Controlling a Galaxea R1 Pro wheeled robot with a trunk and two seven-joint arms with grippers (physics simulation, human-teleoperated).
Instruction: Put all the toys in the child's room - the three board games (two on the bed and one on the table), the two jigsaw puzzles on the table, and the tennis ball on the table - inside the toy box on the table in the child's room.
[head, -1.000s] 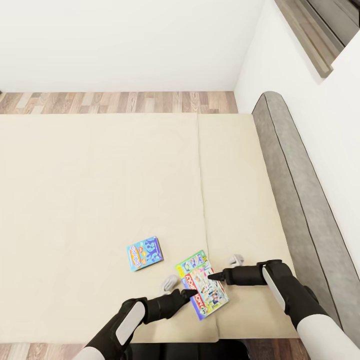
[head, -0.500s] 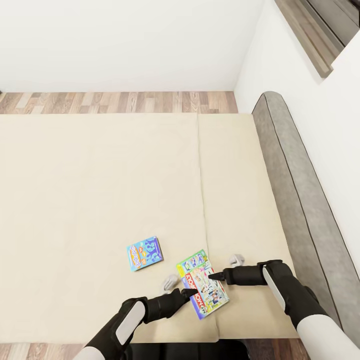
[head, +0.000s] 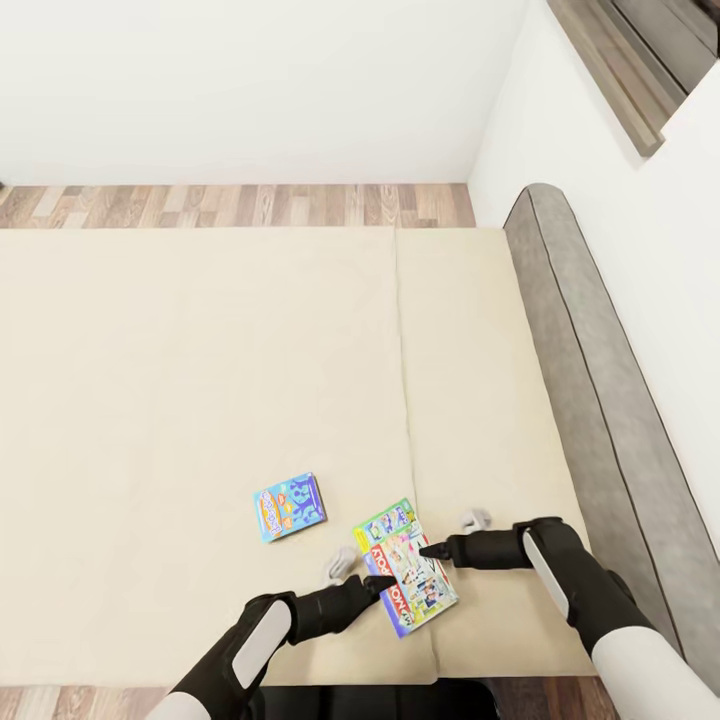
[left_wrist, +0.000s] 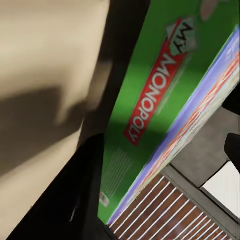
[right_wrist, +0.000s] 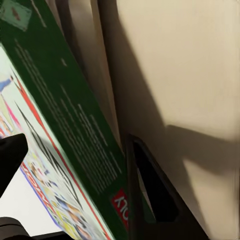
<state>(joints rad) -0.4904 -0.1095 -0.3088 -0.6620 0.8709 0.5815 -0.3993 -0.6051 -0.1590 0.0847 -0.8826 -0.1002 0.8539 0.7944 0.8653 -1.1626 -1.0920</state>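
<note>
Gripping the white-green board game (head: 404, 568) from both sides, the left gripper (head: 362, 586) and right gripper (head: 440, 545) stay clamped; barely anything has shifted. It hangs just above the mattress near the bed (head: 200, 400) edge, already lifted.

The head camera sits high and looks steeply down over the bed (head: 200, 400), taking in the far strip of wood floor (head: 240, 204), the white wall beyond and the grey headboard (head: 600, 400) along the right. Both wrist cameras sit very close to the mattress, each looking along its pincer at an edge of the same white-green board game (head: 404, 568): the left wrist view meets its green side (left_wrist: 160, 100), the right wrist view its dark green side (right_wrist: 65, 125). All three views share this box and the mattress around it.
</note>
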